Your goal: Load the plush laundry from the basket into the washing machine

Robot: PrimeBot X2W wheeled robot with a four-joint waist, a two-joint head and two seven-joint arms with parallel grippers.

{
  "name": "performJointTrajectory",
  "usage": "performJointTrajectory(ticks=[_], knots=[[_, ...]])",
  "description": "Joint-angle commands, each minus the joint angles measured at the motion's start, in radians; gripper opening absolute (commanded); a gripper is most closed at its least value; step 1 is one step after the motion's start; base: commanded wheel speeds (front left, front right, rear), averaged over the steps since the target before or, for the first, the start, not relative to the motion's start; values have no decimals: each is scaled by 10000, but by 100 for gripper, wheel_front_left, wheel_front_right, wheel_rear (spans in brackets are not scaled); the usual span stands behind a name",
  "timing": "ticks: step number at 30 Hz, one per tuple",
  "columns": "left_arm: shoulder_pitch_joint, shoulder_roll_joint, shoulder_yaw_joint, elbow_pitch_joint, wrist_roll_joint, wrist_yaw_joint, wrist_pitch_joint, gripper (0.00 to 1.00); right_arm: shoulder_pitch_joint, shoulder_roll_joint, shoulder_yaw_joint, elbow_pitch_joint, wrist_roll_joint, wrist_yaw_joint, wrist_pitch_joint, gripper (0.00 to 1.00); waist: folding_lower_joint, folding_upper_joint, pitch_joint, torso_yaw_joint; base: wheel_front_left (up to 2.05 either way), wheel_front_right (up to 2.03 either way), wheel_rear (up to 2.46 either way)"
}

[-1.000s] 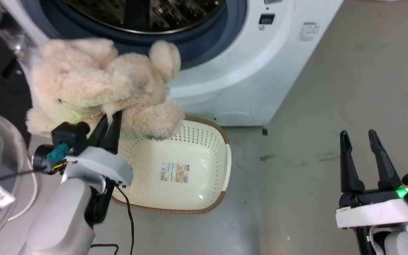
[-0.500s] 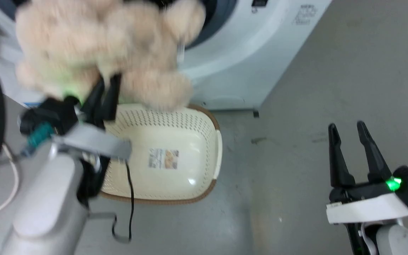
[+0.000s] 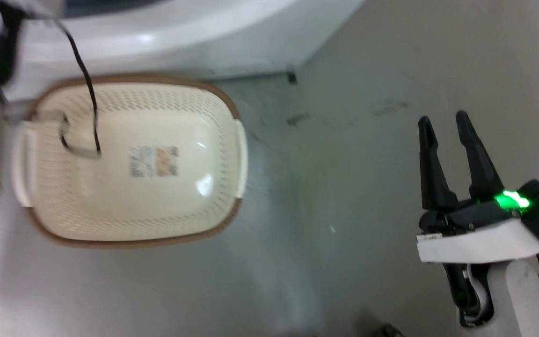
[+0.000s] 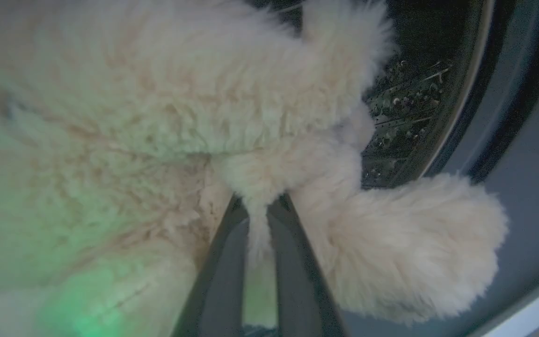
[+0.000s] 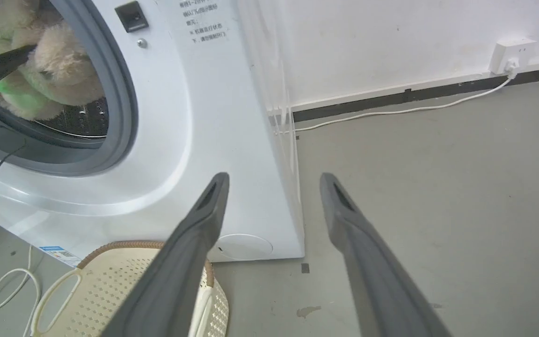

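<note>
One grey floor (basket on it)

In the head view the basket sits on the floor at left, with the washing machine behind it along the top edge and the right gripper well apart at lower right. In the right wrist view the plush laundry is in the machine's door opening, upper left. In the left wrist view it lies between the jaws of the left gripper, with the drum behind at upper right.
</note>
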Motion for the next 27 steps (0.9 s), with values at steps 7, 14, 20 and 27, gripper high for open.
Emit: performJointTrajectory(ticks=[7, 14, 20, 27], knots=[[-2921, 260, -288, 2050, 367, -179, 1055, 0, -623, -10, 739, -100, 663, 8, -42, 100, -2, -1, 1548, -1042, 0, 0, 0], [-4728, 488, -723, 4141, 964, -163, 1639, 0, -725, -10, 1088, -222, 961, 8, -42, 100, -2, -1, 2033, -1387, 0, 0, 0], [-5005, 698, -822, 5260, 1140, 17, 1599, 0, -564, -10, 1351, -130, 1050, 8, -42, 100, -2, -1, 1869, -1595, 0, 0, 0], [-5048, 343, -1128, 5882, 1236, -82, 952, 100, -636, -10, 1151, -65, 909, 8, -42, 100, -2, -1, 1571, -1291, 0, 0, 0]])
